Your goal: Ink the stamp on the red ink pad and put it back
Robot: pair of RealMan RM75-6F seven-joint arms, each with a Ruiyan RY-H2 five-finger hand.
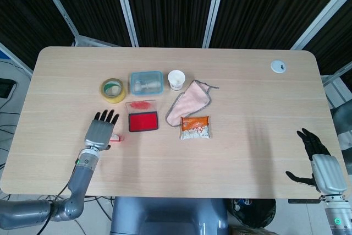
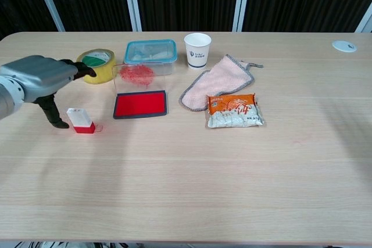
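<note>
The chest view shows the stamp (image 2: 80, 121) plainly: a small block with a white upper part and a red base, standing upright on the table (image 2: 192, 178), its long axis vertical and leaning slightly left at the top. It sits just left of the red ink pad (image 2: 140, 104), apart from it. In the head view the stamp (image 1: 114, 136) is only a small red and white speck at the edge of the left robot hand (image 1: 100, 130), mostly covered by it.

The left robot hand (image 2: 39, 79) is spread with fingers apart and holds nothing; in the chest view its thumb points down just left of the stamp without clearly touching it, and its fingertips reach toward the tape roll (image 2: 96, 65). The frame cuts off its wrist there, while the head view shows the whole arm.

Only the head view shows the right robot hand (image 1: 319, 164), open with fingers spread, at the table's near right corner, well apart from everything.

The ink pad's clear lid (image 2: 135, 76) stands up behind the pad, smeared red. Behind it lie a lidded box (image 2: 150, 53), whose contents are hard to make out, and a cup (image 2: 197, 50). A pink cloth (image 2: 216, 81) and a snack packet (image 2: 235, 111) lie to the right.
</note>
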